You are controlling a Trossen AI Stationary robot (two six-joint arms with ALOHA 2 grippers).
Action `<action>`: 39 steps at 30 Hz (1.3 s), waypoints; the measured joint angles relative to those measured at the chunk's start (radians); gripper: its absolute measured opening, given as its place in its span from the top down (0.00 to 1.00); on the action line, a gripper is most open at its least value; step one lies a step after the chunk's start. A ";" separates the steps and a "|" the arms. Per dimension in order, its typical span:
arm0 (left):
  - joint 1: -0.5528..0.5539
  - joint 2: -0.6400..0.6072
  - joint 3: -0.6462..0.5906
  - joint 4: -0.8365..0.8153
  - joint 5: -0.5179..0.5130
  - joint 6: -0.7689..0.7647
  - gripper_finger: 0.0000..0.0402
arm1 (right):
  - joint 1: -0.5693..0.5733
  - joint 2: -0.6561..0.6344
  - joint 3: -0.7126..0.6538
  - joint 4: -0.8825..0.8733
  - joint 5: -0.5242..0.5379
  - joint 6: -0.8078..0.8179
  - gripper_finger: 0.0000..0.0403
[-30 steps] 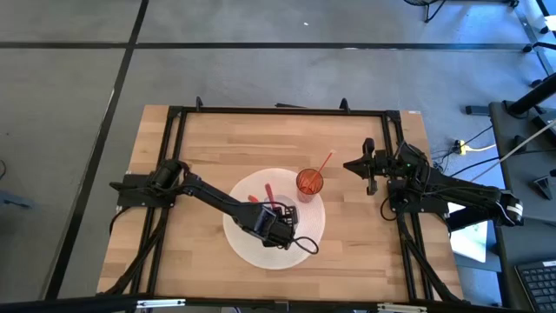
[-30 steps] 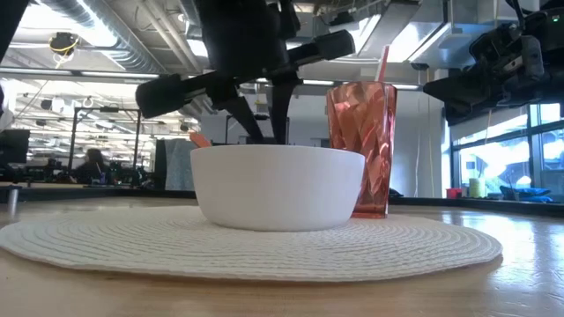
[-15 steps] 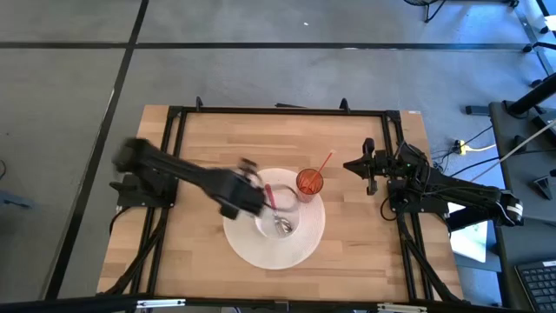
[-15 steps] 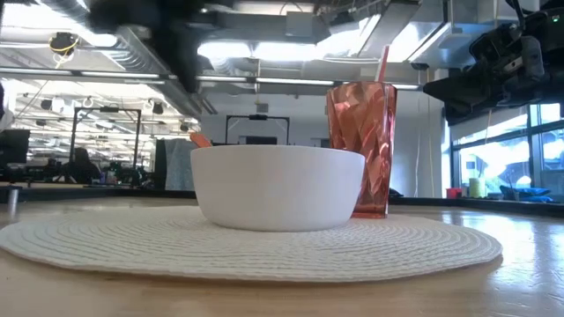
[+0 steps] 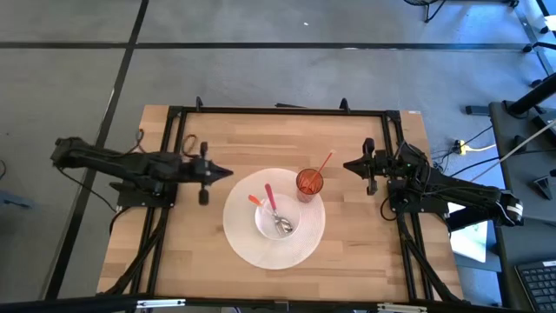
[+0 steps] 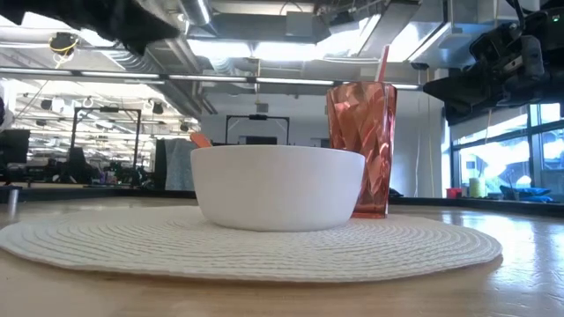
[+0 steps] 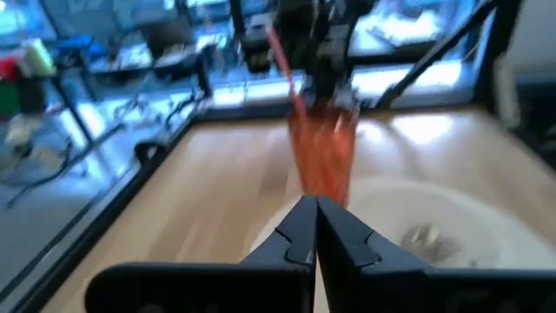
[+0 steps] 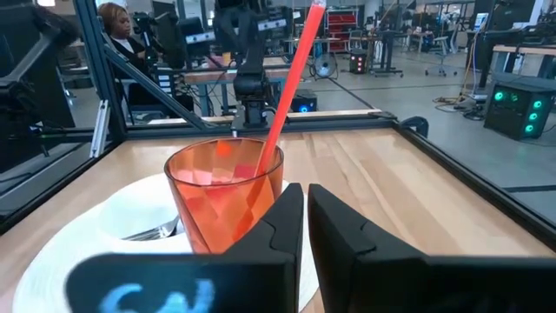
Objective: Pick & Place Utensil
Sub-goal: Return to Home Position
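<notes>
A white bowl (image 5: 280, 219) (image 6: 278, 186) stands in the middle of a round white woven placemat (image 5: 261, 254) (image 6: 264, 248). In the bowl lies a metal fork (image 5: 283, 225) whose pink handle (image 5: 270, 196) leans on the far rim. An orange tip (image 5: 253, 200) (image 6: 200, 139) shows at the bowl's left rim. A red faceted tumbler (image 5: 309, 182) (image 6: 361, 150) (image 8: 224, 193) with a red straw (image 8: 291, 69) stands on the mat at the bowl's far right. My left gripper (image 5: 228, 172) (image 7: 314, 202) is shut, left of the mat. My right gripper (image 5: 346, 165) (image 8: 306, 188) is shut, right of the tumbler.
Black frame rails (image 5: 278, 110) run along the table's far, left and right sides. Bare wood (image 5: 261, 139) lies between the mat and the far rail. A desk with cables and a keyboard (image 5: 539, 283) stands beyond the right edge.
My left arm has drawn back from over the bowl toward the table's left edge and now stretches out high beside the mat. The fork, hidden under the gripper a second ago, shows lying in the bowl. The right arm has kept still.
</notes>
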 joint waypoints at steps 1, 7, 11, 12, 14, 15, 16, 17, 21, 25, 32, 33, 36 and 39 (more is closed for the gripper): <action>-0.002 -0.031 -0.004 0.000 0.019 0.004 0.99 | 0.000 0.000 0.000 0.001 0.000 0.007 0.94; -0.043 -0.175 -0.108 0.080 0.053 0.026 0.99 | 0.000 0.000 0.000 0.041 -0.031 0.031 0.97; -0.048 -0.215 -0.222 0.193 0.008 0.024 1.00 | 0.000 -0.001 0.000 0.143 -0.149 0.092 0.99; -0.049 -0.223 -0.245 0.218 0.003 0.024 1.00 | 0.000 -0.004 0.000 0.172 -0.170 0.127 0.99; -0.062 -0.239 -0.285 0.279 0.004 0.031 0.99 | -0.001 -0.017 0.000 0.203 -0.180 0.186 0.99; -0.073 -0.249 -0.298 0.292 0.004 0.036 0.99 | -0.001 -0.028 0.000 0.205 -0.180 0.201 0.99; -0.087 -0.262 -0.308 0.291 -0.003 0.038 1.00 | -0.001 -0.041 0.000 0.199 -0.183 0.206 0.99; -0.100 -0.273 -0.318 0.289 -0.022 0.045 1.00 | -0.001 -0.055 0.000 0.186 -0.184 0.208 0.99; -0.153 -0.325 -0.343 0.282 -0.141 0.073 0.99 | -0.014 -0.120 0.000 0.147 -0.184 0.241 0.99; -0.210 -0.390 -0.343 0.248 -0.190 0.102 1.00 | -0.021 -0.197 0.009 0.055 -0.183 0.239 1.00; -0.273 -0.430 -0.343 0.180 -0.311 0.088 1.00 | 0.048 -0.299 -0.010 -0.086 -0.089 0.190 1.00; -0.277 -0.430 -0.343 0.180 -0.311 0.088 1.00 | 0.067 -0.305 -0.016 -0.087 -0.072 0.178 1.00; -0.278 -0.430 -0.343 0.180 -0.308 0.080 0.99 | 0.132 -0.307 -0.025 -0.102 -0.012 0.133 1.00; -0.278 -0.430 -0.343 0.181 -0.279 0.064 1.00 | 0.197 -0.305 -0.025 -0.103 0.054 0.097 1.00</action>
